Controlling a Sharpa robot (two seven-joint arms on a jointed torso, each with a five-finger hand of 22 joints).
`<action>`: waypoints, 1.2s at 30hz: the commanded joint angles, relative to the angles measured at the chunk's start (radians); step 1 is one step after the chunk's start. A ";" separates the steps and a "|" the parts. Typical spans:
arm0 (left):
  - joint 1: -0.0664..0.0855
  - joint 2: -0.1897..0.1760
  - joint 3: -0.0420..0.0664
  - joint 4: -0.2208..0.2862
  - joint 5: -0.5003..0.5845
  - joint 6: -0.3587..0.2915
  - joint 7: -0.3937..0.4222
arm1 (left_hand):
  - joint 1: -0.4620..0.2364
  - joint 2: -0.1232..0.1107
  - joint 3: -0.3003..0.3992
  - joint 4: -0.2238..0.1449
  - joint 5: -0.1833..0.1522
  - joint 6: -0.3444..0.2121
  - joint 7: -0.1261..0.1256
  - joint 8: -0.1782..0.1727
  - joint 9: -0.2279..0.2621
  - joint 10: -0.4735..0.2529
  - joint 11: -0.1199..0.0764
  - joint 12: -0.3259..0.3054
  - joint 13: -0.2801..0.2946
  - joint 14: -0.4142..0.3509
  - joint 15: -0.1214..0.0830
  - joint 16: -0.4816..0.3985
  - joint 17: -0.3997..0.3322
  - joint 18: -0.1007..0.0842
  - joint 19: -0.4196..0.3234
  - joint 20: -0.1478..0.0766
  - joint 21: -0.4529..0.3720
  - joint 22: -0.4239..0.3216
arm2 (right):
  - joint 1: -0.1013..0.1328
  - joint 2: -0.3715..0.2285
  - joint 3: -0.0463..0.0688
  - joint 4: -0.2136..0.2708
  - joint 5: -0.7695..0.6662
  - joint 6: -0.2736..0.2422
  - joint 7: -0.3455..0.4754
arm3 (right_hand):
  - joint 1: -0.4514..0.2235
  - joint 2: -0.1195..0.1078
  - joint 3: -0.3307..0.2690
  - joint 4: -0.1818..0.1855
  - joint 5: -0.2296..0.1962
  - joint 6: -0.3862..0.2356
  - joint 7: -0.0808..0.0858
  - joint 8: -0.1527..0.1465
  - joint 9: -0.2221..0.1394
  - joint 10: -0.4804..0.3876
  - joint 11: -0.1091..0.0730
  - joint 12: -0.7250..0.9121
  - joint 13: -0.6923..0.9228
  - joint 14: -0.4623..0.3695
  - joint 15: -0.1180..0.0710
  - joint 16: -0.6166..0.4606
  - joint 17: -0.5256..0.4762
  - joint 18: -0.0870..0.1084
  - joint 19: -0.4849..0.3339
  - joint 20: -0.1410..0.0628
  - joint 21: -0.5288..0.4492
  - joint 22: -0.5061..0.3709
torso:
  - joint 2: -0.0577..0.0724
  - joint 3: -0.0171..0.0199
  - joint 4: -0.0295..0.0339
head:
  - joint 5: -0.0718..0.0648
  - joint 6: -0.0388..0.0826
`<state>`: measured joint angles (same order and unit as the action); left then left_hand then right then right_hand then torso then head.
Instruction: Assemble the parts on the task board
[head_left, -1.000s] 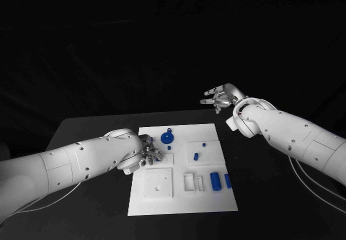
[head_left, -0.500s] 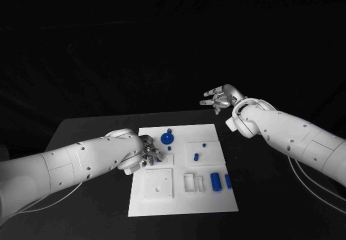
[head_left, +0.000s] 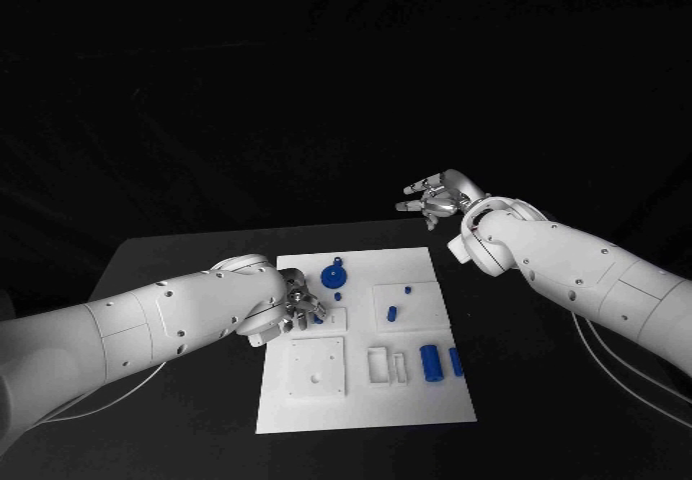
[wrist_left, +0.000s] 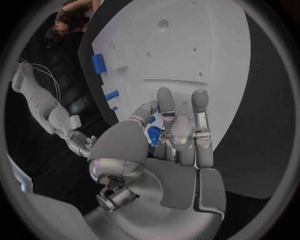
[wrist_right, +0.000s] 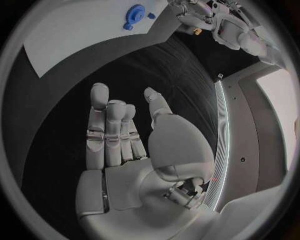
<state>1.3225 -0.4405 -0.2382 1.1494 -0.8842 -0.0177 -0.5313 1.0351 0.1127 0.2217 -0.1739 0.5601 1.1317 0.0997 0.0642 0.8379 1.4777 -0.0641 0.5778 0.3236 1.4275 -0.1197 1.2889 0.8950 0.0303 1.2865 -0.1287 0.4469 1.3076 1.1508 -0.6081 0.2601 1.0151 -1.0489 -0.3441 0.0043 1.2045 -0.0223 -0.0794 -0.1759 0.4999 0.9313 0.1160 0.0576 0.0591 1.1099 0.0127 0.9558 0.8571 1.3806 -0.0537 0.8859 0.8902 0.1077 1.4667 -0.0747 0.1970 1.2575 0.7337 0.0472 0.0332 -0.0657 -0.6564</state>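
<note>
I am looking at the white task board lying in the middle of the black surface. My left robot hand is sitting over the left side of the board, near the picture's middle, and it is pinching a small blue part between its thumb and fingers. My right robot hand is hanging up high at the upper right, past the board's far edge, with its fingers spread and nothing in it. A round blue part is lying near the board's top, and two blue pegs are lying at its lower right.
</note>
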 joint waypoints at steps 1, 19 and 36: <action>0.000 0.008 0.001 0.002 -0.001 0.056 0.012 | 0.021 0.019 0.006 -0.003 -0.005 0.247 -0.141 0.004 0.001 0.038 -0.015 0.003 0.002 0.002 0.000 0.006 0.000 0.001 0.002 0.003 -0.004 0.019 | -0.001 0.001 0.001 -0.001 -0.004 0.015 0.001 | -0.005 0.007 0.000 -0.007 0.005 0.000 0.004 0.002 0.001 -0.006 -0.001 0.004 -0.002 -0.006 -0.004 -0.003 -0.001 0.013 0.032 0.000 -0.006 0.000 | -0.001 -0.0001 0.0007 | -0.002 -0.001; 0.001 0.016 0.000 0.002 -0.052 0.074 0.002 | 0.036 -0.039 -0.105 0.108 -0.140 0.234 -0.144 0.003 -0.021 0.038 -0.014 -0.011 -0.005 -0.004 -0.002 -0.013 -0.028 -0.003 0.004 0.001 -0.016 0.017 | -0.004 0.004 0.001 -0.002 -0.004 0.020 0.002 | -0.007 0.007 0.001 -0.010 0.005 -0.009 0.005 0.002 0.001 -0.006 -0.001 0.004 -0.002 -0.006 -0.004 -0.004 -0.001 0.013 0.031 0.000 -0.007 0.000 | -0.001 -0.0006 0.0013 | -0.006 0.000; 0.001 0.005 0.001 0.000 -0.063 0.048 0.000 | 0.021 -0.083 -0.192 0.226 -0.205 0.242 -0.143 0.004 -0.053 0.038 -0.014 -0.012 -0.008 -0.005 -0.005 -0.015 -0.031 -0.009 0.009 -0.004 -0.026 0.018 | -0.006 0.002 0.001 -0.001 -0.004 0.019 0.003 | -0.008 0.006 0.001 -0.009 0.004 -0.017 0.005 0.001 0.001 -0.007 0.000 0.003 -0.002 -0.007 -0.003 -0.004 -0.001 0.014 0.031 0.000 -0.011 -0.002 | 0.000 -0.0016 0.0013 | -0.007 0.003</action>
<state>1.3232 -0.4336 -0.2375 1.1470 -0.9386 0.0344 -0.5341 1.0570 0.0371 0.0290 0.0460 0.3631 1.3701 -0.0392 0.0690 0.7857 1.4686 -0.0768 0.5690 0.3160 1.4275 -0.1199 1.2770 0.8639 0.0304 1.2902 -0.1325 0.4237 1.3081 1.1460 -0.6061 0.2600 1.0128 -1.0491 -0.3346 0.0032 1.2005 -0.0183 -0.0782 -0.1825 0.5034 0.9185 0.1215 0.0576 0.0591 1.1099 0.0127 0.9558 0.8564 1.3806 -0.0537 0.8859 0.8904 0.1071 1.4667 -0.0747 0.1893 1.2576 0.7335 0.0459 0.0343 -0.0724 -0.6531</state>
